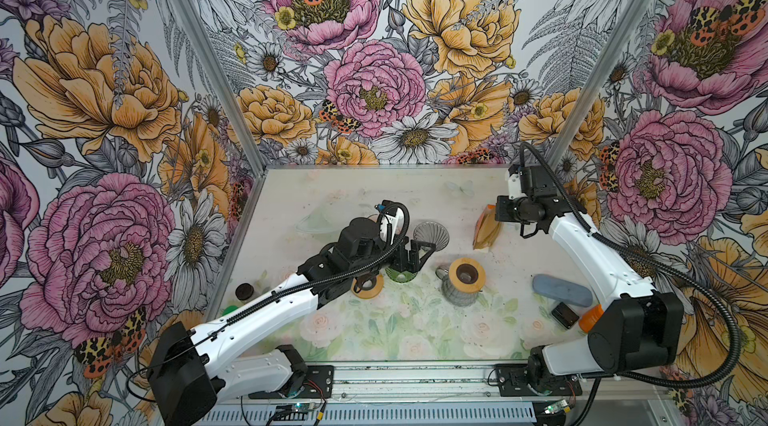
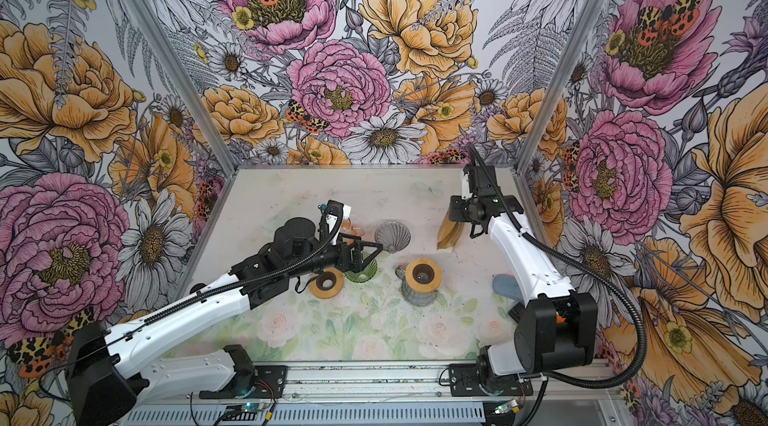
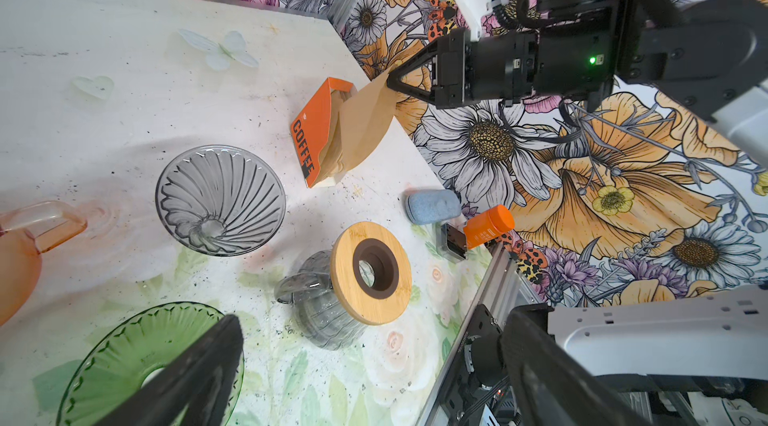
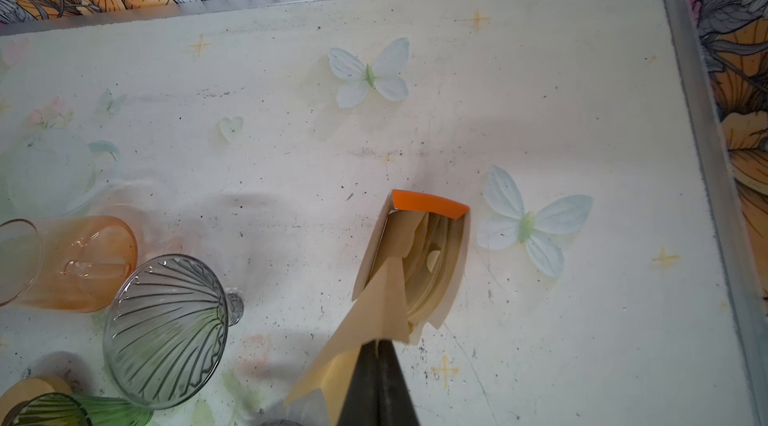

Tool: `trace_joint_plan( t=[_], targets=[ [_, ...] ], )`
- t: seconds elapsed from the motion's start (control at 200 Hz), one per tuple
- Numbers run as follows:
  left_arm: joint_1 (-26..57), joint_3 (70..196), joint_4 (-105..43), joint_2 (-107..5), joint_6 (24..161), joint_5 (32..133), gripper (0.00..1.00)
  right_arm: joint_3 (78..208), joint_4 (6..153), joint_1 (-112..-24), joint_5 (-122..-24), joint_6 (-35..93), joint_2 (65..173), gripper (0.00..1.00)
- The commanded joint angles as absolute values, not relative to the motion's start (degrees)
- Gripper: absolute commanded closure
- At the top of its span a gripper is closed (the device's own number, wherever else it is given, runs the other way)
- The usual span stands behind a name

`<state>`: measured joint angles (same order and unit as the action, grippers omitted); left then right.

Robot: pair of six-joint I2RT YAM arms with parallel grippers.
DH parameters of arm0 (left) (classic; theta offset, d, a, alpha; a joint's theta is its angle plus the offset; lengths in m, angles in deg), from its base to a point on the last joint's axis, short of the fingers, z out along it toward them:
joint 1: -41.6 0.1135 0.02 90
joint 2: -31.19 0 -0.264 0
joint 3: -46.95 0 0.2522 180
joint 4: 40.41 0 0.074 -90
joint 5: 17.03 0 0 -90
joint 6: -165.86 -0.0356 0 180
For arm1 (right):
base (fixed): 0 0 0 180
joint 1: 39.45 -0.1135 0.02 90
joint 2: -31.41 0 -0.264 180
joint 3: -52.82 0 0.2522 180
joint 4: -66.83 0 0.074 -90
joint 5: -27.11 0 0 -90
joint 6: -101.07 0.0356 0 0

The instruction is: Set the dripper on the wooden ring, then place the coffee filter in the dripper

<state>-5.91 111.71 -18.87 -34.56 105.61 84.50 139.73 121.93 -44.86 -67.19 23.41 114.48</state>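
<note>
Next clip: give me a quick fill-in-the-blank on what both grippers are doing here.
1. The right gripper has its jaws shut on a brown paper ___.
2. The open box it sticks out of is coloured ___.
3. The left gripper, by the green dripper, has its jaws ___.
Missing: filter; orange; open.

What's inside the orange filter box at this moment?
The open orange box holds a stack of brown filters. The shut right gripper pinches one filter sticking out of the opening. The box walls hide the stack's depth and count.
</note>
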Motion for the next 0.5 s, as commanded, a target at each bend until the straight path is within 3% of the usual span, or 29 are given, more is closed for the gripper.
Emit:
trace_joint_plan(
  t=[0.0, 0.495],
  targets=[
    [-5.84, 112.83, -18.25, -34.20, 104.29, 83.21, 0.01, 141.98, 120.34, -44.29, -68.42, 22.86, 116.31, 1.00],
    [-4.99, 113.49, -12.52, -34.37, 103.84, 78.40, 0.01, 141.60, 117.33, -43.31, -69.06, 23.35, 121.16, 0.98]
  ],
)
